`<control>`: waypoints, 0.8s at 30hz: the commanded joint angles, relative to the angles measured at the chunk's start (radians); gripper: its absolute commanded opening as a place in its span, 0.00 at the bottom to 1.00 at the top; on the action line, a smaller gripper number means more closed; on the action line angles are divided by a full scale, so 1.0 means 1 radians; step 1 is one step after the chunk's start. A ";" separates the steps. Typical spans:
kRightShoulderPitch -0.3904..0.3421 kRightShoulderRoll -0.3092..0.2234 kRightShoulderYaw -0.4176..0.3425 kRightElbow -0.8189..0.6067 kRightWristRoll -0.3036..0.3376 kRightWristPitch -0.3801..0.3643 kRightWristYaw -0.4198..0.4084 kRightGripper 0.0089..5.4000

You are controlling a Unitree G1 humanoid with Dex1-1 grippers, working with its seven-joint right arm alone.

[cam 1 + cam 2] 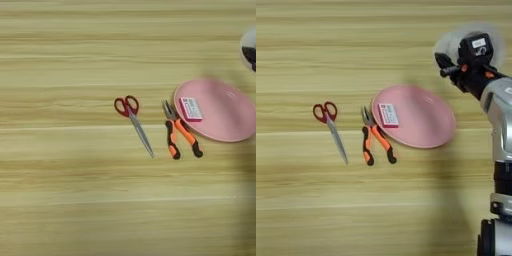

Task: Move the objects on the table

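Item: my right gripper (448, 65) holding tape roll (472, 42) (finger spread unreadable); card (388, 114) lay on plate (426, 120).

The right arm is a smooth silver-grey shell, rounded at the forearm (499, 107), with dark bands at the joints lower down. Its wrist end is black, with small orange accents and a pale square label on a boxy black housing. The hand (448, 66) is black, with short dark fingers (442, 60).

Even, soft light; the hand (456, 65) is motion-blurred, casting a faint shadow.
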 commanded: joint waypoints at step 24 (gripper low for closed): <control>-0.400 0.474 0.496 0.077 -0.072 0.014 0.025 0.24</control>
